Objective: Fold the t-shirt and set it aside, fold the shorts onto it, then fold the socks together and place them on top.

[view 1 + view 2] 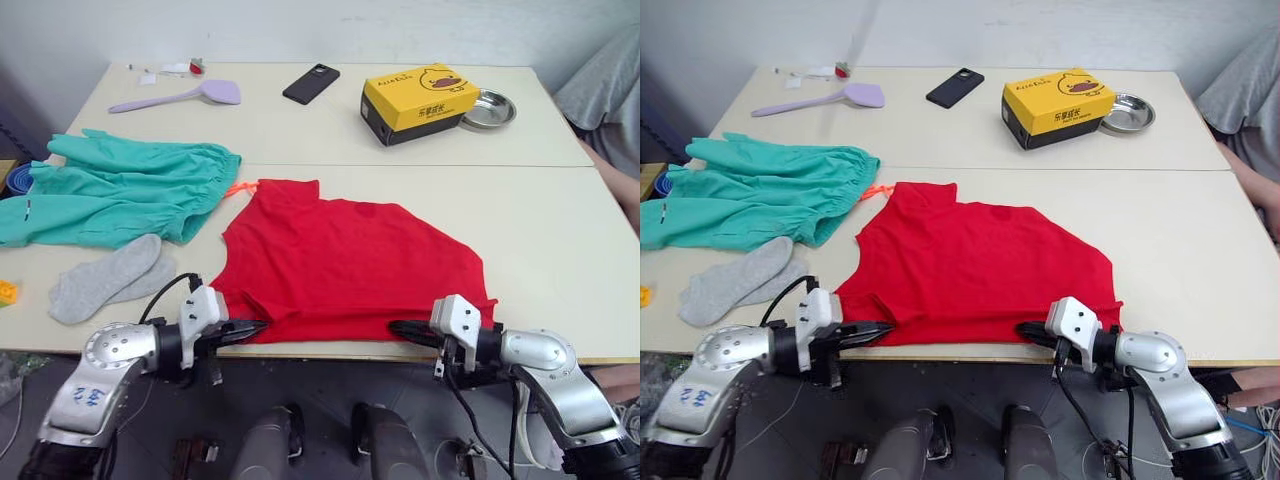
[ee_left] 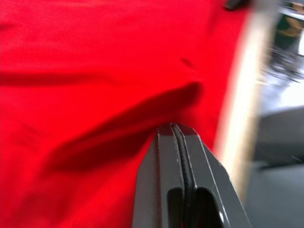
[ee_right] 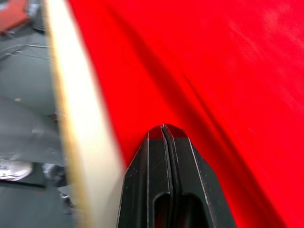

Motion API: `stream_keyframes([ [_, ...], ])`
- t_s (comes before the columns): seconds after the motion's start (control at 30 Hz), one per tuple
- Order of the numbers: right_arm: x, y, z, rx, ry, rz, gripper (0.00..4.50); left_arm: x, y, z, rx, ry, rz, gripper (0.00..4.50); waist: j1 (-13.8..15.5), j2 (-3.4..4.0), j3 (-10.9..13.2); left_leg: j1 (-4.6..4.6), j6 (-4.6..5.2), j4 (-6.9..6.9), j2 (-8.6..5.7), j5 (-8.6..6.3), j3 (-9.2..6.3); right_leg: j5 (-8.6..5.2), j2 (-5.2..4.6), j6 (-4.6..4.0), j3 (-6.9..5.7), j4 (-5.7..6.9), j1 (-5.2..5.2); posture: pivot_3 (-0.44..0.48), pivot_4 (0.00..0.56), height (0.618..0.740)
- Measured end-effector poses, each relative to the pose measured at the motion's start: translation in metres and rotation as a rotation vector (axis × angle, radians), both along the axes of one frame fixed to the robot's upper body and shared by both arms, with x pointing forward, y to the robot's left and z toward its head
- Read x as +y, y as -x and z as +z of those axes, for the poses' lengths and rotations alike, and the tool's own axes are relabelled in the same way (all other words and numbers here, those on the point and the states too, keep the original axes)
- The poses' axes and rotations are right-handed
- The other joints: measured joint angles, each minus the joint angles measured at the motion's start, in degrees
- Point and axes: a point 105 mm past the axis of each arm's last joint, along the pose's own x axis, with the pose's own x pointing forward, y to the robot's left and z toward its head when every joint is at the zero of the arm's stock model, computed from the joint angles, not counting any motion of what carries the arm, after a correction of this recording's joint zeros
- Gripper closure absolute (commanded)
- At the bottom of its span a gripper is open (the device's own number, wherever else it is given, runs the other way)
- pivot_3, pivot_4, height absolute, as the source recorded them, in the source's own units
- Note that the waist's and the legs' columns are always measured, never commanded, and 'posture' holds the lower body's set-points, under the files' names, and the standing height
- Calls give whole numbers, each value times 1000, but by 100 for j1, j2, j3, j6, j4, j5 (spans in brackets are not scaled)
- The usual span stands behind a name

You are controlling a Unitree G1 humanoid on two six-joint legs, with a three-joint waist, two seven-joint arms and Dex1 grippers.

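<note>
Two grippers, left and right, press on the shirt by its near hem (bench edge), fingers pressed together.

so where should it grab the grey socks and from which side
A likely best grip is the ends of the socks away from the shorts: the two lie overlapped there, so one pinch could catch both. Coming from above with the left end effector seems best, since they lie flat on the table on that side, beside the t-shirt.

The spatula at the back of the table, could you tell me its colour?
The spatula is pale lilac, clearest in the left eye view.
</note>
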Motion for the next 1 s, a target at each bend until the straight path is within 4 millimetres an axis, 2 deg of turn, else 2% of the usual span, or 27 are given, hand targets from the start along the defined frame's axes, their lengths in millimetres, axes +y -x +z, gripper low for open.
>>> stream_keyframes([
  [0.17, -12, -17, 3, -25, -29, -105, 4500, 5, -23, 0, -46, 33, 144, 4473, 36, -2, -1, -1, 2, 13, 2, 0, 1, 0, 1, 1, -1, 12, 2, 0, 150, 740],
  [0.37, -62, -29, 7, -33, 19, -267, 4500, 27, -32, 1, -61, 48, 282, 4473, 51, -13, -8, 2, 7, 24, 3, -3, 0, 1, 1, 2, -3, 13, 10, 0, 150, 740],
  [0.53, -99, -25, 9, -44, -7, -364, 4500, 54, -25, 9, -88, 50, 329, 4473, 44, -21, -13, 0, 8, 22, 6, -4, 0, 1, 2, 2, -4, 13, 9, 0, 150, 740],
  [0.7, -102, -6, 22, -49, -118, -300, 4500, 72, -10, 29, -138, 74, 268, 4473, 41, -21, -13, 2, 18, 18, 10, -10, 1, 0, 3, 1, -3, 11, 9, 0, 150, 740],
  [0.8, -96, 18, 28, -18, -127, -194, 3578, 75, 6, 38, -132, 41, 170, 3868, 41, -20, -13, 3, 25, 15, 11, -14, 0, 0, 3, 1, -2, 4, 11, 0, 150, 740],
  [0.9, -95, 32, 22, 12, -46, -120, 2480, 73, 16, 40, -125, -10, 99, 2862, 42, -20, -13, 3, 32, 16, 11, -19, 2, 0, 3, 1, 0, 1, 11, 0, 150, 740],
  [1.0, -98, 36, 17, 22, 46, -81, 1392, 70, 23, 33, -124, -82, 33, 1874, 43, -19, -13, 3, 32, 9, 11, -21, 3, -1, 3, -2, 1, -5, 8, 0, 150, 740],
])
